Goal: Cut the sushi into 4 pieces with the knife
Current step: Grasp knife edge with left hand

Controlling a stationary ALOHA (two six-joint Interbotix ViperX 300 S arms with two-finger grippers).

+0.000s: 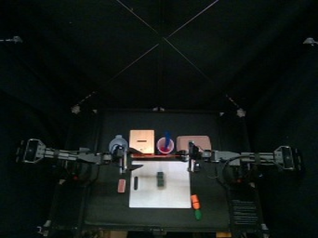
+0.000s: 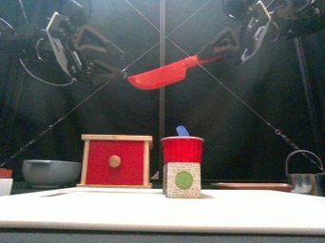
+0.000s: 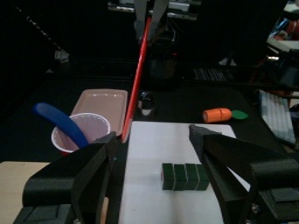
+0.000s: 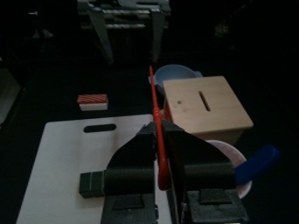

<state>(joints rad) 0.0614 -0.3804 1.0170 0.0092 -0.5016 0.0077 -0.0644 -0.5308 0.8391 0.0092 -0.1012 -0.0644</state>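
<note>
Right pincer (image 4: pixel 158 138) was clamped on knife (image 2: pixel 162 74), high at upper centre of front view. Left pincer (image 3: pixel 155 144) sat apart, empty. Sushi (image 3: pixel 184 177) was whole on board (image 3: pixel 239 144), lower centre. Pre-cut step; next needs left pincer closed on blade end of knife.

I can read no text, label, brand, number or sign in any of my views.
</note>
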